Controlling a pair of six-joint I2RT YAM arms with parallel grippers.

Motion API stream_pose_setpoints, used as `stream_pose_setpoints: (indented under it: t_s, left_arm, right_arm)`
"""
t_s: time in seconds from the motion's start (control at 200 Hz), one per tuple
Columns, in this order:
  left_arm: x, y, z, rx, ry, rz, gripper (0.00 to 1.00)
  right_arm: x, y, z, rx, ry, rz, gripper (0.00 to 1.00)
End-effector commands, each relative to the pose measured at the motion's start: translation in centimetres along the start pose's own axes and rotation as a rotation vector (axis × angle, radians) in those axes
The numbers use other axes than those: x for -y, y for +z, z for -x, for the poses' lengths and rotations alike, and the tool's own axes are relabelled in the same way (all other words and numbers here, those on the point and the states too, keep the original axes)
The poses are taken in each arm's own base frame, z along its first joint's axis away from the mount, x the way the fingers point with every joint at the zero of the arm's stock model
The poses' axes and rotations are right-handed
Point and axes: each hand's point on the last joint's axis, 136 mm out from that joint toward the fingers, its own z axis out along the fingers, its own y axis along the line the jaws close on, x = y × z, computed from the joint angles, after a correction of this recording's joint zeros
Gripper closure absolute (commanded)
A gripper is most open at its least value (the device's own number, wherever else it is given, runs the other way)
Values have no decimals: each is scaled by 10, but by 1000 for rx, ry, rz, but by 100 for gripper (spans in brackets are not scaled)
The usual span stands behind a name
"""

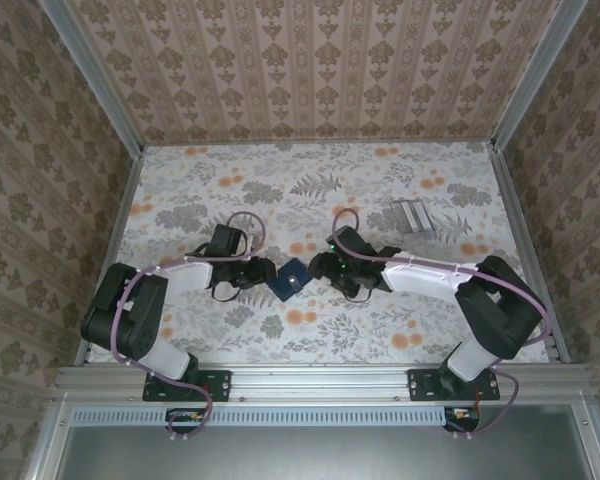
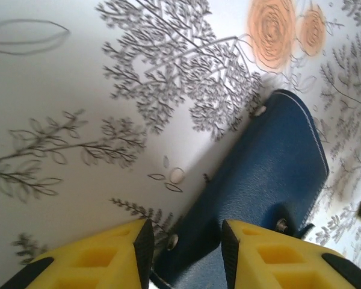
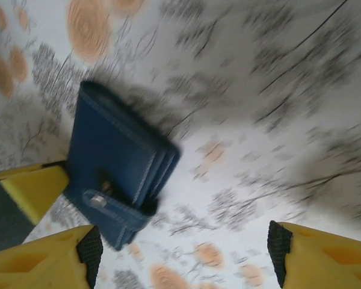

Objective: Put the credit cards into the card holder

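Left wrist: left fingers (image 2: 230, 253) are part open at the edge of the dark navy folding card holder (image 2: 271, 174); it lies on the table (right fingers (image 3: 280, 248) wide, empty).

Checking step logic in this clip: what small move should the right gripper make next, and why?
Probably shift the right gripper sideways until a free edge of the holder sits between its open jaws. The holder is folded shut, the left gripper is part open at one edge of it, and the cards lie apart on the table, so opening likely comes first.
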Motion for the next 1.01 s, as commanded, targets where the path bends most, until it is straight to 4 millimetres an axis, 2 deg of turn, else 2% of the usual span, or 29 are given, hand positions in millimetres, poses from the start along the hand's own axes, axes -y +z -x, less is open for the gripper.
stream_pose_setpoints:
  t_s: [0.0, 0.115, 0.28, 0.415, 0.52, 0.595, 0.775, 0.93, 1.0]
  left_arm:
    - [14, 4, -34, -107, -8, -48, 62]
    - [24, 8, -42, -117, -19, -59, 63]
    - [46, 22, -59, -145, 6, -96, 65]
    - [64, 33, -65, -162, 7, -151, 65]
    - [72, 31, -62, -147, 14, -179, 65]
    - [67, 24, -56, -130, -5, -169, 65]
    - [54, -1, -33, -60, -41, -168, 66]
    - [44, -17, -16, 3, -48, -132, 66]
    - [40, -18, -11, 9, -61, -125, 66]
  right_arm:
    - [-36, 7, -1, -16, 108, 92, 26]
    - [-29, 22, 5, -12, 115, 62, 32]
    - [-22, 25, 20, 15, 41, -2, 34]
    - [-10, 5, 35, 55, -51, -91, 33]
    - [-1, -19, 43, 97, -145, -175, 32]
    - [0, -25, 39, 68, -198, -205, 39]
    - [-6, -16, 23, -9, -342, -235, 61]
    - [-15, -8, 11, -41, -573, -311, 62]
    - [-9, -6, 13, -53, -676, -415, 60]
